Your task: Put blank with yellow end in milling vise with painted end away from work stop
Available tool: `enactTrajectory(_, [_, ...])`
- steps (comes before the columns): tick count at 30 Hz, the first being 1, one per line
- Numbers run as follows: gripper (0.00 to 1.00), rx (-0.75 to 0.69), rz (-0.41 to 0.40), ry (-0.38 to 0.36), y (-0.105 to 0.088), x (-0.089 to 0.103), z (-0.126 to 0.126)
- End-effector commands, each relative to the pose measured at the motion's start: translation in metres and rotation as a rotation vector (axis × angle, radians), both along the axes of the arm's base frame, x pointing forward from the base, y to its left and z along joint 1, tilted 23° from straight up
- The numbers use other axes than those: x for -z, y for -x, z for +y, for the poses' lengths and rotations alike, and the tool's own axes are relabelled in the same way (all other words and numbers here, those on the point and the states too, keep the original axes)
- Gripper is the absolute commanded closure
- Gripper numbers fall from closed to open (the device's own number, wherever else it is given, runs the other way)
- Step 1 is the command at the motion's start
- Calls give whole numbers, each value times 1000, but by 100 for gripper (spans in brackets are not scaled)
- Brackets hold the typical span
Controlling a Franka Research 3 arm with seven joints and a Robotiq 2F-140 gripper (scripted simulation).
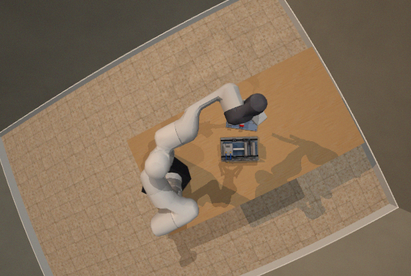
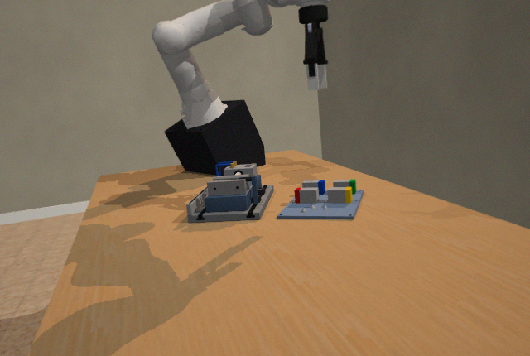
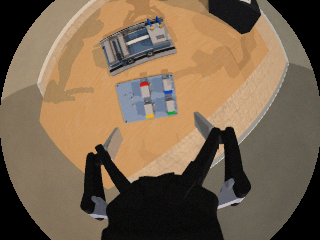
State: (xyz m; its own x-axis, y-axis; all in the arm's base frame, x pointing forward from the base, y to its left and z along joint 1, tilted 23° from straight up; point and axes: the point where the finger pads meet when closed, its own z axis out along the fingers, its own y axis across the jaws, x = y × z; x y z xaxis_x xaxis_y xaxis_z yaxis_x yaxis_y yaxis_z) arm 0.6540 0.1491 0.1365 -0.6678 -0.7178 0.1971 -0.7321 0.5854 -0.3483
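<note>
The blank with the yellow end (image 2: pixel 337 194) (image 3: pixel 149 109) lies on the blue infeed plate (image 2: pixel 316 214) (image 3: pixel 122 104), its yellow end facing away from the vise. The milling vise (image 1: pixel 239 149) (image 2: pixel 231 198) (image 3: pixel 138 46) stands beside the plate. Its fixed jaw (image 2: pixel 226 194) (image 3: pixel 116 49) is the end block without hoses. The space between the jaws shows no blank in the wrist view. The work stop is too small to tell. My gripper (image 2: pixel 317 88) (image 3: pixel 156 126) is open and empty, high above the table beside the plate. In the top view the arm hides it.
On the plate also lie a blank with a red end (image 2: pixel 308 194) (image 3: pixel 145 90), one with a blue end (image 2: pixel 310 185) (image 3: pixel 167 84) and one with a green end (image 2: pixel 341 183) (image 3: pixel 170 105). Small pale cones (image 2: pixel 312 207) stand near the plate's edge. Blue hoses (image 1: pixel 228 156) rise at the vise's other jaw.
</note>
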Motion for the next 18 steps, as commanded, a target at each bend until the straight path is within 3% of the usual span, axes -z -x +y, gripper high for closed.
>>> enactTrajectory(1, [0, 34, -12, -7, 0, 1, 2])
enactTrajectory(10, [0, 34, -12, -7, 0, 1, 2])
enactTrajectory(11, [59, 20, -9, -3, 0, 0, 1])
enactTrajectory(18, [59, 20, -9, -3, 0, 0, 1])
